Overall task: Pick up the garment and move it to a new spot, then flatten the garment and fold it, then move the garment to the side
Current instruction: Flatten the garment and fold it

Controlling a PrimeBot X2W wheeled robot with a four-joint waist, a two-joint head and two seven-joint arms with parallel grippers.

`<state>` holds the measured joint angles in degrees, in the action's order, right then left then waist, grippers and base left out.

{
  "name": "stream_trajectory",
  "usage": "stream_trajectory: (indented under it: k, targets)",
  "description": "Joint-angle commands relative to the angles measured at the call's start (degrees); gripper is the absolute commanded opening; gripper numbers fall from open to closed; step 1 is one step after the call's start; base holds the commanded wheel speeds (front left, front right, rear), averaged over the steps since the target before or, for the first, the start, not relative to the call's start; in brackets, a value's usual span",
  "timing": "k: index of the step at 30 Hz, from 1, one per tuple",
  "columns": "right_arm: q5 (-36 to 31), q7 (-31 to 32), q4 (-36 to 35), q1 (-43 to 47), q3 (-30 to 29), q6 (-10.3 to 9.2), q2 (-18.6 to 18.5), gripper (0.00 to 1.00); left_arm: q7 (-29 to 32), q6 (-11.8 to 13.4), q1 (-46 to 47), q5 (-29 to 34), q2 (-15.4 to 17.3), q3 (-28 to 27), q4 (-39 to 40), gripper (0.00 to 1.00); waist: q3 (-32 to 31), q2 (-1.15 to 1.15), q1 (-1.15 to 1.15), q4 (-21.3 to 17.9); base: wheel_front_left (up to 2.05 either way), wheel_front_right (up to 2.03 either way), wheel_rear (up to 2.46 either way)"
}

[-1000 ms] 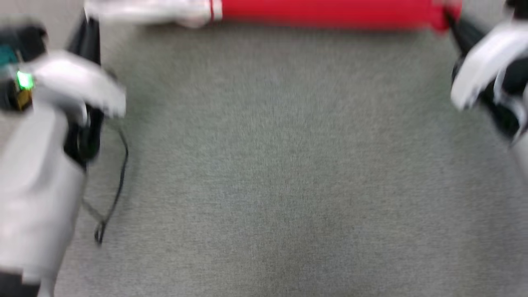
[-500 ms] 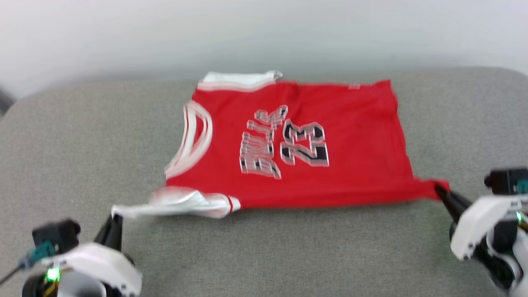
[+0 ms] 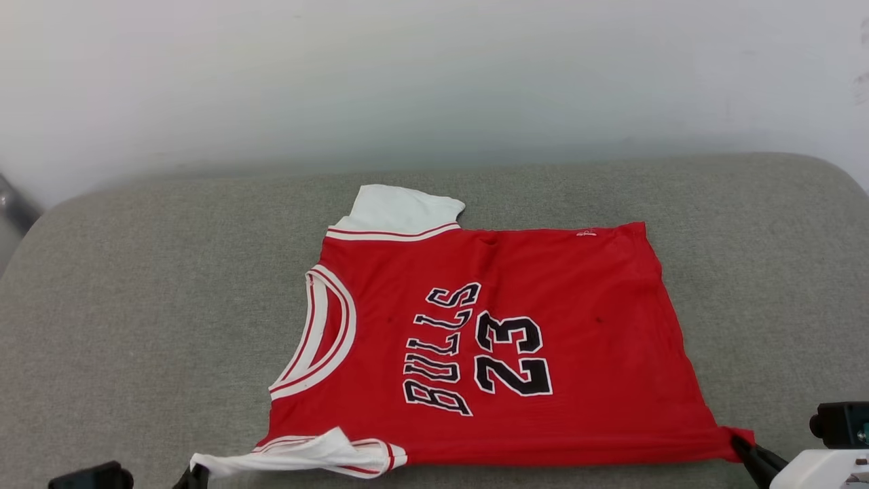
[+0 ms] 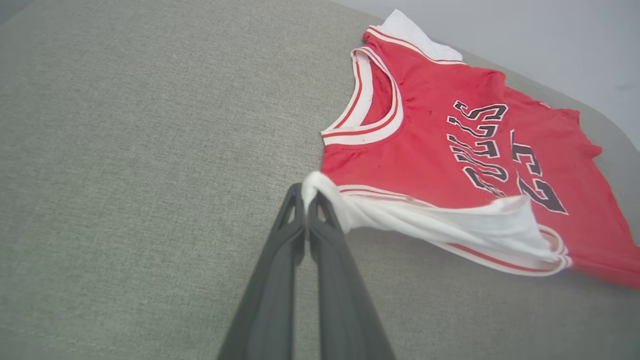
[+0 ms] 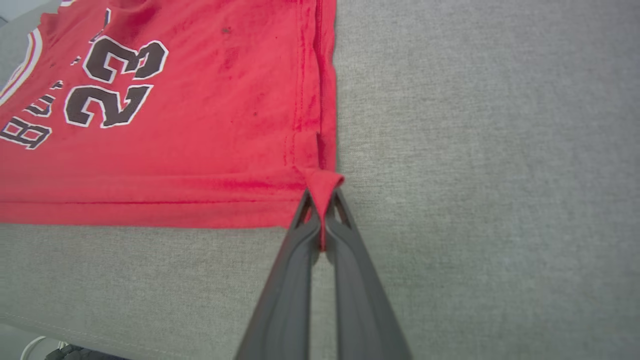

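Observation:
The red garment (image 3: 495, 339) lies spread face up on a grey cushioned surface (image 3: 136, 305), number 23 showing, collar toward the left. Its near white sleeve (image 4: 450, 225) is stretched and twisted toward my left gripper (image 4: 306, 192), which is shut on the sleeve's tip. My right gripper (image 5: 322, 200) is shut on the garment's near hem corner (image 5: 324, 181), pinched into a small red fold. In the head view the left gripper (image 3: 193, 475) sits at the bottom left and the right gripper (image 3: 743, 448) at the bottom right. The far white sleeve (image 3: 400, 207) lies flat.
A pale wall (image 3: 434, 81) rises behind the grey surface. The surface's rounded far edge runs along the wall, and its right corner (image 3: 835, 176) curves off. Bare grey fabric extends left and right of the garment.
The head camera has tilted up, so the whole garment came into view and slid down the picture. Both grippers stay shut on the sleeve tip and hem corner near the bottom edge.

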<state>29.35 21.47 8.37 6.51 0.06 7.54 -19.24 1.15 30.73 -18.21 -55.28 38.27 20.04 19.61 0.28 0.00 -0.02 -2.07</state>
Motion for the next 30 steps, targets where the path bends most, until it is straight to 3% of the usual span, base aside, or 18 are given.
stream_trajectory:
  k: [1, 5, 10, 24, 25, 26, 27, 28, 29, 30]
  targets:
    - [-1.61, 2.1, -2.54, 0.76, -1.56, -0.1, 1.26, 0.0, 0.48, -0.52, 1.89, 0.24, 0.63, 0.08, 0.22, 0.0, 0.19, 0.0, 0.02, -0.02, 0.0, 0.0, 0.0]
    - [-4.43, 6.11, -5.6, -2.02, -2.98, -0.1, 3.59, 0.0, 1.87, -3.57, 7.6, 0.6, 0.19, 1.53, -1.93, 0.0, 1.79, 0.0, 0.02, -0.35, 0.0, 0.0, 0.0]
    - [-5.93, 8.14, -3.82, -8.15, -2.01, -0.09, 4.68, 0.0, 2.56, -8.12, 17.1, 1.25, -1.57, 3.08, -7.95, 0.0, 5.04, 0.0, 0.02, -0.69, 0.0, 0.0, 0.0]
    - [-6.0, 3.72, 10.94, -23.87, 3.86, -0.08, 4.58, 0.0, 1.3, -18.96, 36.77, 1.58, -9.09, 6.61, -29.79, 0.0, 13.66, 0.0, 0.02, -0.39, 0.0, 0.0, 0.0]
    - [-5.94, 2.93, 12.03, -24.43, 4.38, -0.08, 4.61, 0.13, 1.54, -19.68, 37.23, 1.33, -9.87, 6.96, -31.33, 0.0, 13.86, 0.0, 0.02, -0.44, 0.0, 0.0, 0.0]
    - [-5.67, 1.7, 12.98, -25.1, 4.98, -0.08, 4.58, 0.43, 1.42, -20.38, 37.83, 1.16, -10.37, 7.16, -32.93, 0.0, 13.98, 0.0, 0.02, -0.5, 0.0, 0.0, 0.0]
    - [-5.28, 0.65, 14.06, -25.53, 5.46, -0.08, 4.67, 0.95, 1.11, -21.02, 38.36, 0.87, -10.89, 7.29, -34.37, 0.0, 14.01, 0.0, 0.02, -0.56, 0.0, 0.0, 0.0]
    - [-4.93, -0.72, 14.79, -25.76, 6.01, -0.08, 4.68, 1.0, 0.89, -21.67, 38.79, 0.69, -11.42, 7.48, -35.65, 0.13, 13.97, 0.0, 0.02, -0.57, 0.0, 0.0, 0.0]
    - [-4.24, -2.05, 15.43, -26.02, 6.41, -0.08, 4.94, 1.0, 0.42, -22.26, 39.08, 0.79, -11.88, 7.7, -36.59, 0.45, 13.83, 0.0, 0.02, -0.56, 0.0, 0.0, 0.0]
    - [-3.55, -3.17, 15.78, -26.07, 7.21, -0.08, 4.99, 1.0, 0.09, -22.74, 39.1, 0.79, -12.29, 7.92, -37.62, 0.85, 13.47, 0.0, 0.02, -0.53, 0.0, 0.0, 0.0]
